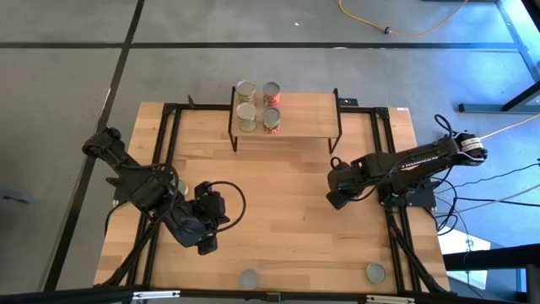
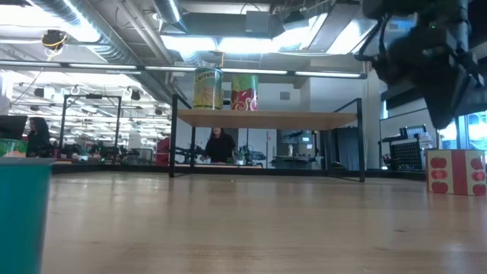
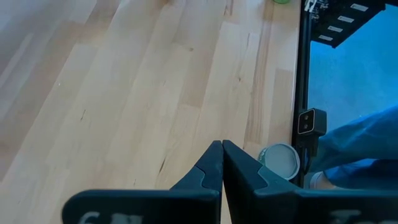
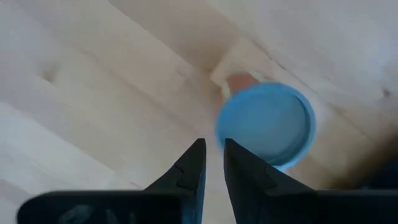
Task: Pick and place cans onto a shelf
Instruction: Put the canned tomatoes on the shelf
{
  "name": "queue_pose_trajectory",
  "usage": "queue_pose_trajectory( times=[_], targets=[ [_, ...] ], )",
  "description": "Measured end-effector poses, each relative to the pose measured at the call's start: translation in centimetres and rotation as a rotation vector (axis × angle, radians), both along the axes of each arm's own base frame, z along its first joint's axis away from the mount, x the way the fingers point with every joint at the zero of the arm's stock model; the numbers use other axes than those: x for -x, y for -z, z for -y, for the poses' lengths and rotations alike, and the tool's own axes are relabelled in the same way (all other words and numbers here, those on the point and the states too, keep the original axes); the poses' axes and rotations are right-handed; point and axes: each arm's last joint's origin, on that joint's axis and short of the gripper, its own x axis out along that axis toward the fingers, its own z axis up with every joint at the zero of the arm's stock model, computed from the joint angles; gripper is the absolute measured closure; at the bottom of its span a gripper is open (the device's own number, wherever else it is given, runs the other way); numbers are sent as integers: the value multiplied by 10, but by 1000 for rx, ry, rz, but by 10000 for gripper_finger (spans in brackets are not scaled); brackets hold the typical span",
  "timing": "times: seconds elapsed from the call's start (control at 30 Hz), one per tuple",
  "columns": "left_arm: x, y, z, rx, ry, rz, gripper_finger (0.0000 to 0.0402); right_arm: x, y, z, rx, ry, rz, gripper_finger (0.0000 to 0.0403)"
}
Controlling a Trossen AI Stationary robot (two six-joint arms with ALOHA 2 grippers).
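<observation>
Bright overhead lights; right wrist view blurred

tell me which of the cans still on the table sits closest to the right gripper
The can right under the right gripper; the other loose cans sit farther away from the right gripper.

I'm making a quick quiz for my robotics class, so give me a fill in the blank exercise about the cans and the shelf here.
1. The shelf holds ____ cans.
2. The cans on the shelf stand at its ____ end in the high view.
3. Along the table edge nearest the camera stand ____ loose cans.
4. The left gripper has its fingers ____.

Missing words: four; left; two; shut
</observation>
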Motion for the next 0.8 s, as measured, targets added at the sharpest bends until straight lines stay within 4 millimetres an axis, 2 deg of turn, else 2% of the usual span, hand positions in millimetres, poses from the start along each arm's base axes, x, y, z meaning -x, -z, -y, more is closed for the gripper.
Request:
queue_pose_trajectory(
  times=[0.17, 0.47, 0.8],
  targets=[
    [0, 0, 0, -2, 0, -3, 401, 5, 10, 0, -12, -5, -36, 343],
    [0, 0, 0, -2, 0, -3, 401, -1, 9, -2, -51, -10, 27, 343],
    [0, 0, 0, 9, 11, -12, 401, -1, 10, -1, -27, -8, 23, 343]
  ],
)
